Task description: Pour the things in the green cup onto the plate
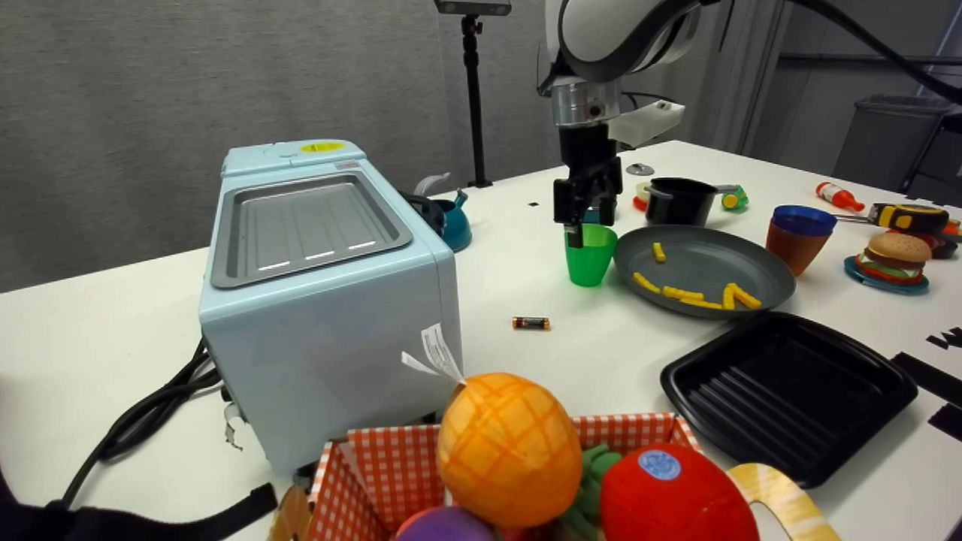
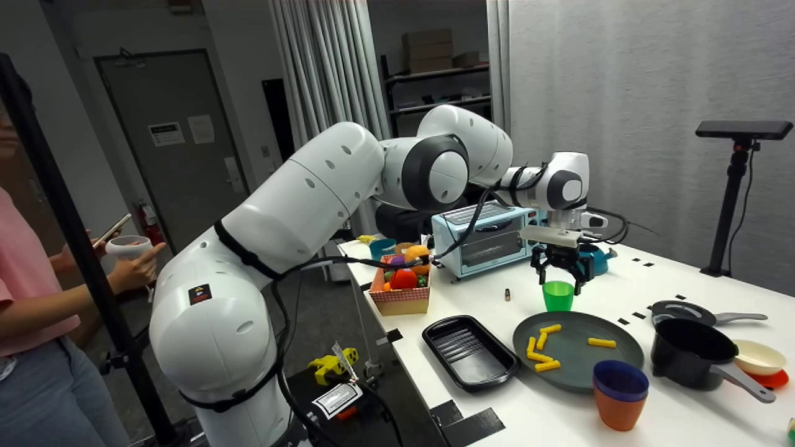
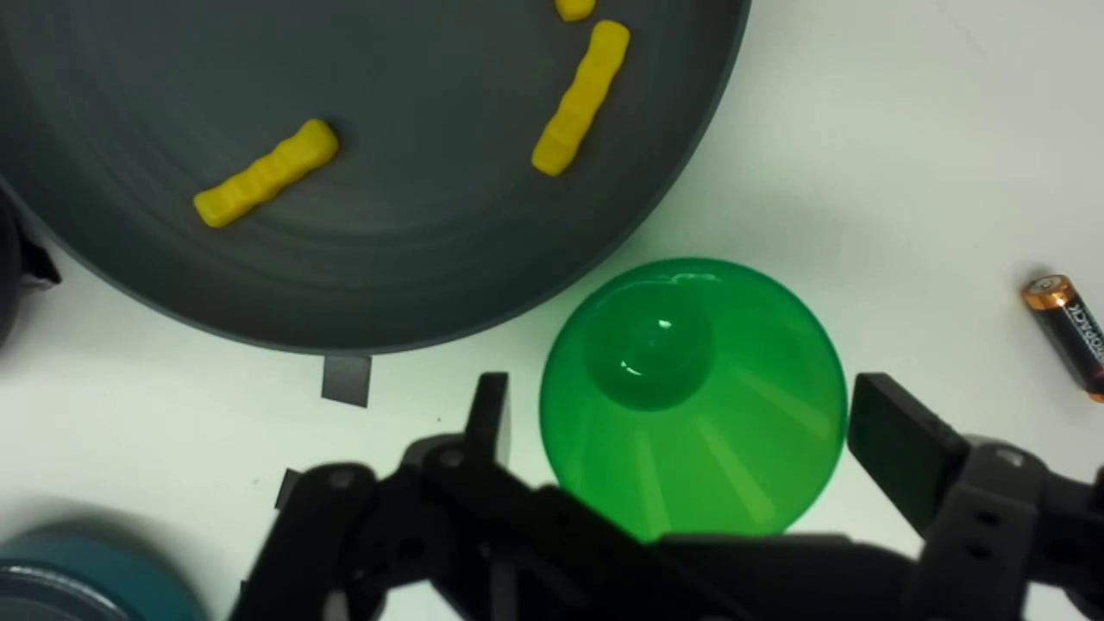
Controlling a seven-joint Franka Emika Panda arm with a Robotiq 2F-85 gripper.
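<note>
The yellow pieces (image 2: 601, 342) lie on the plate (image 2: 581, 366). Just beside it, the green cup (image 1: 591, 261) stands upright on the worktop (image 1: 511, 274). My claw (image 3: 681, 416), spread wide, straddles the cup's rim in the wrist view, gripping nothing. A battery (image 1: 531, 323) lies nearby.

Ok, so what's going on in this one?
A white jointed robot arm has its black two-fingered gripper open around the rim of a plain bright green plastic cup, not gripping it. The cup stands upright on the white table, beside a large round dark grey-green plate. Six small yellow elongated pieces lie on the plate, and none shows in the visible part of the cup, so the pouring looks done.
</note>
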